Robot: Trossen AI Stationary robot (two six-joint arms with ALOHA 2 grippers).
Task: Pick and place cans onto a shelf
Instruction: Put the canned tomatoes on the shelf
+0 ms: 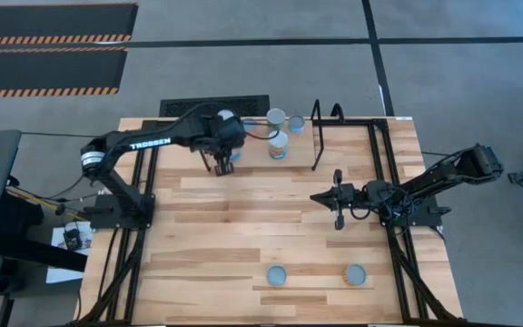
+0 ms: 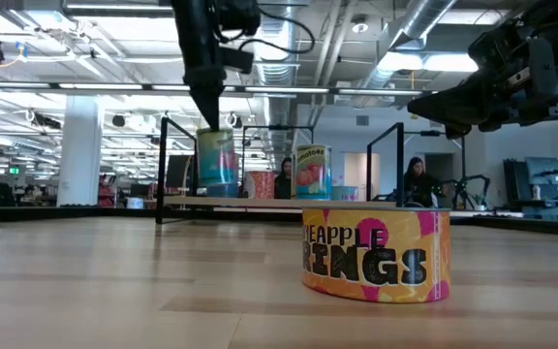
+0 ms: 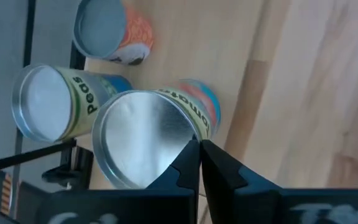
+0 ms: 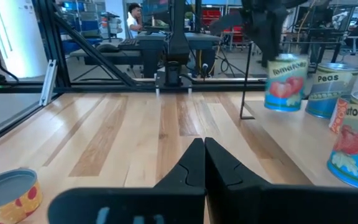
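Observation:
Several cans stand on the shelf (image 2: 260,203) at the table's far edge. They include a tomatoes can (image 3: 148,137), a peas can (image 3: 48,102) and an orange-labelled can (image 3: 107,31). My left gripper (image 1: 223,168) is shut and points down, with its tips at another tomatoes can's top (image 2: 216,129). My right gripper (image 1: 338,198) is shut and empty above the table's middle right, its fingers (image 4: 204,146) pointing left across the table. Two more cans (image 1: 276,275) (image 1: 356,275) stand near the table's front edge. One of these is a pineapple rings can (image 2: 376,257). My left gripper's shut fingertips (image 3: 199,149) come from above and meet the rim of that other tomatoes can's silver top (image 3: 188,134) at one side. No gap shows between the fingers, and the tips hide the exact spot. The can hangs from my left gripper above the shelf board.
The shelf's black wire end frame (image 1: 316,136) stands upright right of the cans. Three cans (image 1: 279,145) cluster between my left gripper and that frame. Bare wood lies between the shelf and the two near cans. People sit in the room beyond the table.

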